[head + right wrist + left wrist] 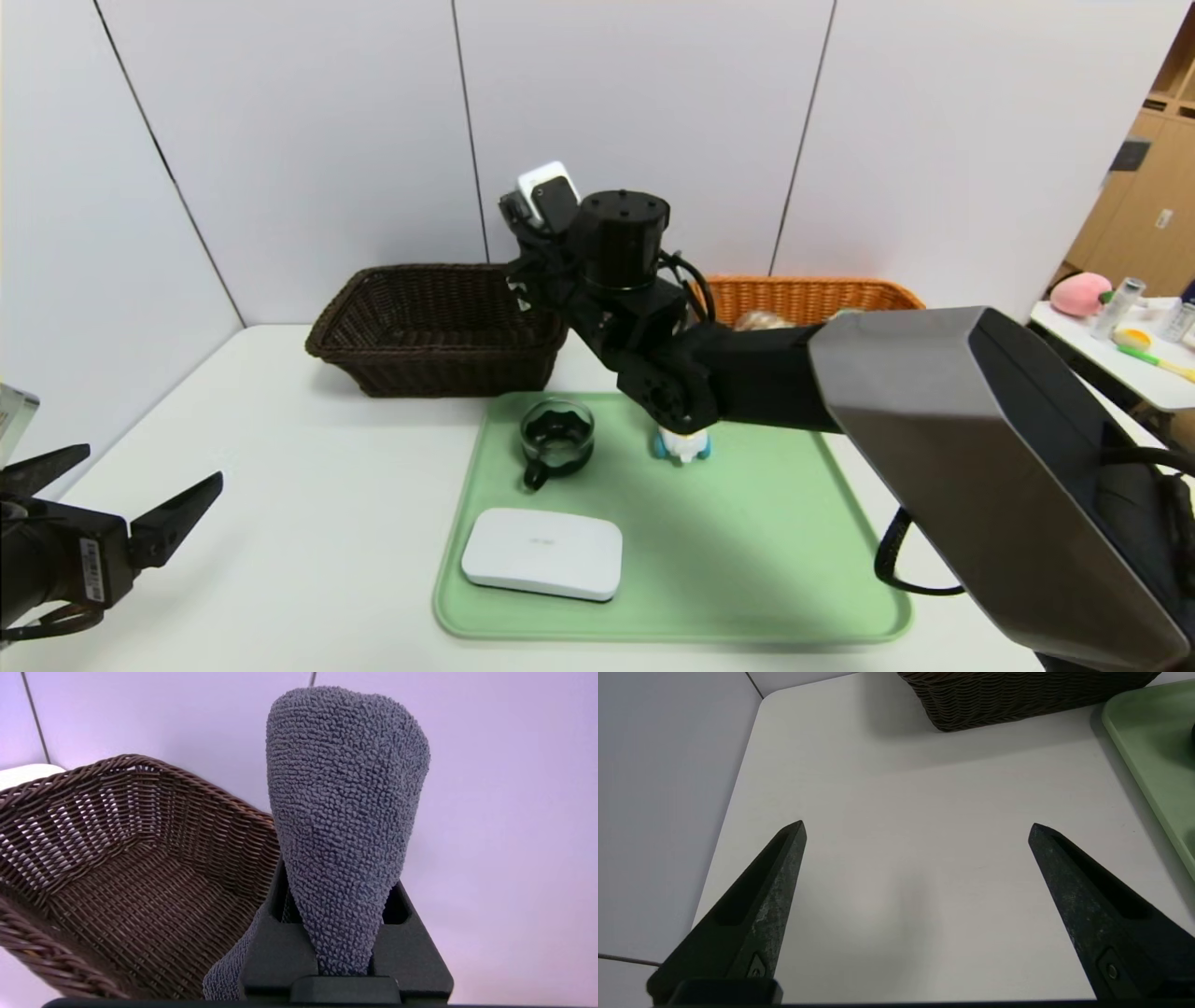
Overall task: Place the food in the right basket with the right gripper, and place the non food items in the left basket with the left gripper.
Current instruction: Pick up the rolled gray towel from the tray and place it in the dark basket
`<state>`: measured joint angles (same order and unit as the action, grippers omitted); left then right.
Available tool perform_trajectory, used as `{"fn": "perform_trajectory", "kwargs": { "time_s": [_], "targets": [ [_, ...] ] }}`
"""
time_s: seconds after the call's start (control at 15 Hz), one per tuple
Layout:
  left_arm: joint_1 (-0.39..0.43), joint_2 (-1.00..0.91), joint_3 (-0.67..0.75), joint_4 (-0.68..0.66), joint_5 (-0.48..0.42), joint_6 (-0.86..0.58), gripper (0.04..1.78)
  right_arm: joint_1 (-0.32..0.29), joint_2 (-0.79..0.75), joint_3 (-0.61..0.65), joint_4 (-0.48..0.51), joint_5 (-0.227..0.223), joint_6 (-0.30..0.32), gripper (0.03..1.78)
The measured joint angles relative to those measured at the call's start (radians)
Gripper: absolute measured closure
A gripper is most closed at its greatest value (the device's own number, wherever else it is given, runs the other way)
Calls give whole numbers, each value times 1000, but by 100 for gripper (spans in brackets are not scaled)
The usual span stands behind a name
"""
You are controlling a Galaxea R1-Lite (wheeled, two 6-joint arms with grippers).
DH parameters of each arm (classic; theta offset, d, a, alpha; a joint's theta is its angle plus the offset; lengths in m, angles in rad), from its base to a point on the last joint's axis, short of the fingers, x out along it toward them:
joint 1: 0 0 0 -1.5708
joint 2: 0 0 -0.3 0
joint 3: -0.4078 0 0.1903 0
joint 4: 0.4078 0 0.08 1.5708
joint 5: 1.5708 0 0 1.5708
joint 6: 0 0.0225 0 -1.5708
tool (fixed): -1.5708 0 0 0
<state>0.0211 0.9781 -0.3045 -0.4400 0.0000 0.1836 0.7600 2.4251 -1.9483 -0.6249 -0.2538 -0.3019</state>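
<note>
My right gripper [338, 898] is shut on the rolled dark grey cloth [345, 788], which stands up between its fingers above the right end of the dark brown left basket [117, 858] [434, 327]. My right arm [621, 247] reaches across the green tray [747, 560] to that basket's right end. On the tray sit a glass cup with a black handle [557, 437], a flat white box [543, 553] and the white-blue base of the duck toy [683, 446], its top hidden by my arm. The orange-tan right basket [803, 294] holds a bread roll [761, 320]. My left gripper [154, 465] [917, 825] hangs open at the table's front left.
The white table [896, 812] ends at grey wall panels behind the baskets. A side table [1120, 359] at the far right carries a pink peach toy and small bottles. The tray's edge [1148, 742] lies to the right of my left gripper.
</note>
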Motion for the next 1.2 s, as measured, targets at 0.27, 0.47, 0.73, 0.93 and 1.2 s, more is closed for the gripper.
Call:
{"fn": "perform_trajectory", "kwargs": {
  "time_s": [0.27, 0.47, 0.73, 0.93, 1.2],
  "targets": [
    [0, -1, 5, 0, 0, 1, 13, -7, 44, -4, -53, 68, -36, 155],
    [-1, -1, 10, 0, -1, 4, 13, -5, 50, -6, -65, 117, -39, 155],
    [-1, -1, 15, -1, -1, 4, 13, -6, 56, -6, -100, 129, -51, 155],
    [-1, -1, 14, -2, -1, 4, 13, -7, 58, -6, -101, 147, -61, 139],
    [-1, -1, 12, -2, -2, 4, 13, -7, 61, -6, -101, 148, -61, 86]
  ]
}}
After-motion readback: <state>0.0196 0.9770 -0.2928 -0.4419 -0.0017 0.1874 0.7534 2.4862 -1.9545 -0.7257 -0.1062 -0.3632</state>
